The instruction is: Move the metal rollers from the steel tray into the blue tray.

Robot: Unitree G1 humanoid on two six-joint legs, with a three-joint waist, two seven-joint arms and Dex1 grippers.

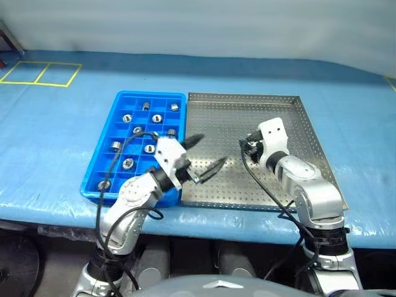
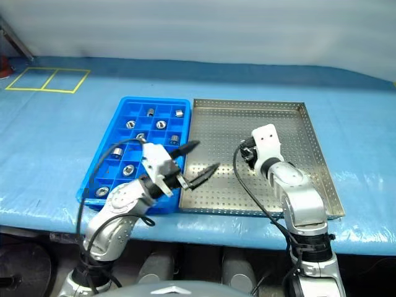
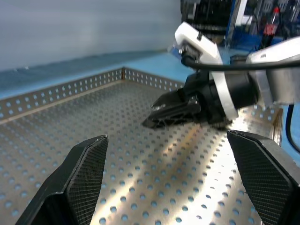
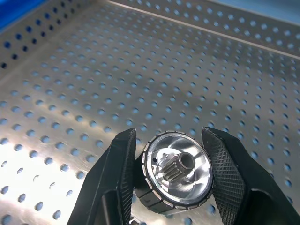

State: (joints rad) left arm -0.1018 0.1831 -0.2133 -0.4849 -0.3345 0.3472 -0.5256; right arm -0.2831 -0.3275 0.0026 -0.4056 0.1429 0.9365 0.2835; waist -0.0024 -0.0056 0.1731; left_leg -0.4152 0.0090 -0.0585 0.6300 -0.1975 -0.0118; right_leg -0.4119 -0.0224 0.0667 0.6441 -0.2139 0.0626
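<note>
The right gripper (image 4: 171, 180) clamps a metal roller (image 4: 177, 174) above the steel tray (image 1: 291, 124). The blue tray (image 1: 124, 105) lies toward frame left, past the wide-open, empty left gripper (image 1: 206, 154).

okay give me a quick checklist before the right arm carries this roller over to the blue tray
1. Metal roller gripped between the right gripper jaws: ok.
2. Roller lifted off the steel tray: ok.
3. Left gripper open, holding nothing: ok.
4. Path to the blue tray: not ok, the left gripper hangs between.
5. Free compartments in the blue tray: ok, several.
6. Grip firmness: cannot tell.
</note>
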